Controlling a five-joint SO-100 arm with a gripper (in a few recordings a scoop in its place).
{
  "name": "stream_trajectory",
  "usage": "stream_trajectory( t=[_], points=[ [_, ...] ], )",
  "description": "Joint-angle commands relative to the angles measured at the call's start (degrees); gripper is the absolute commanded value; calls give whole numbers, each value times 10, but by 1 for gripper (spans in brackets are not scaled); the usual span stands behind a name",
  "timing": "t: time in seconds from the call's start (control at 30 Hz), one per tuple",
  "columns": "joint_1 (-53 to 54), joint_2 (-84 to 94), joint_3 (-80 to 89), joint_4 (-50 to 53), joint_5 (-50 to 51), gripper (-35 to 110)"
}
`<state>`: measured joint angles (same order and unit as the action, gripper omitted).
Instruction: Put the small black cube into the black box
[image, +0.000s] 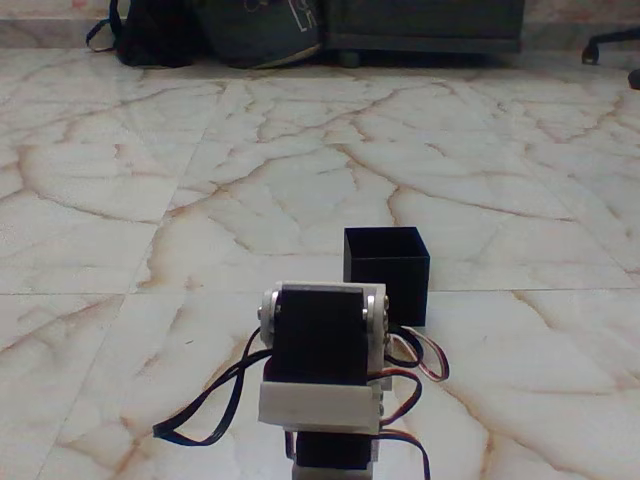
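The black box stands open-topped on the marble floor, just right of centre in the fixed view. In front of it, at the bottom middle, rises my arm, seen from behind as a black servo block in white brackets. The arm's body overlaps the box's lower left corner. The small black cube is hidden or out of view. My arm's own body covers whatever lies directly ahead of it.
Black and coloured cables loop out from the arm onto the floor at the lower left and right. Far back stand dark bags, a dark cabinet and a chair base. Marble floor stretches wide on both sides.
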<state>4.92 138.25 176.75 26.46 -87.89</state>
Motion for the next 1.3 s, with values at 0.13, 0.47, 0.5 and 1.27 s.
stream_trajectory(
  t=[0.13, 0.47, 0.5, 1.27],
  points=[
    [-10, 25, -1, 151, 38, 4],
    [-27, 11, -1, 142, 11, 3],
    [-25, 11, -1, 142, 11, 3],
    [-25, 11, -1, 141, 11, 3]
  ],
)
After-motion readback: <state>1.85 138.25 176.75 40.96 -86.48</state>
